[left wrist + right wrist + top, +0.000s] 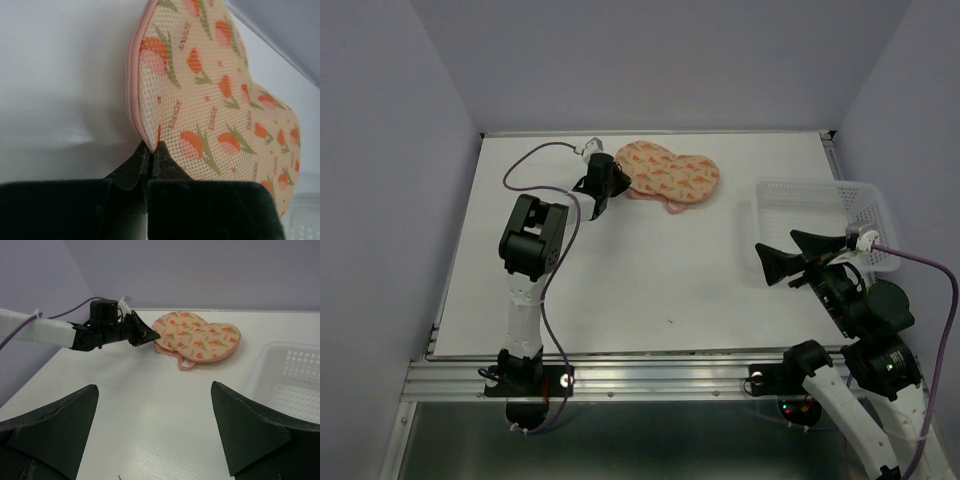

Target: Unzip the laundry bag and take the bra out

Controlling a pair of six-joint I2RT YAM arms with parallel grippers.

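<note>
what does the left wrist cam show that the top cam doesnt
Only the left wrist view: the left gripper shut on the laundry bag at the end of its pink zip edge, plus the mesh weave and printed lettering up close.
Only the top view: the bag's whole peanut outline, both arms, and the right gripper open, well away from the bag.
Both: the bag lying on the white table, with the left gripper at its end. No bra shows in either.

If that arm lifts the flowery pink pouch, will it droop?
Probably droops: the laundry bag is thin mesh fabric, pinched at one edge by the left gripper. Likely light; lying flat on the table, it shouldn't roll.
</note>
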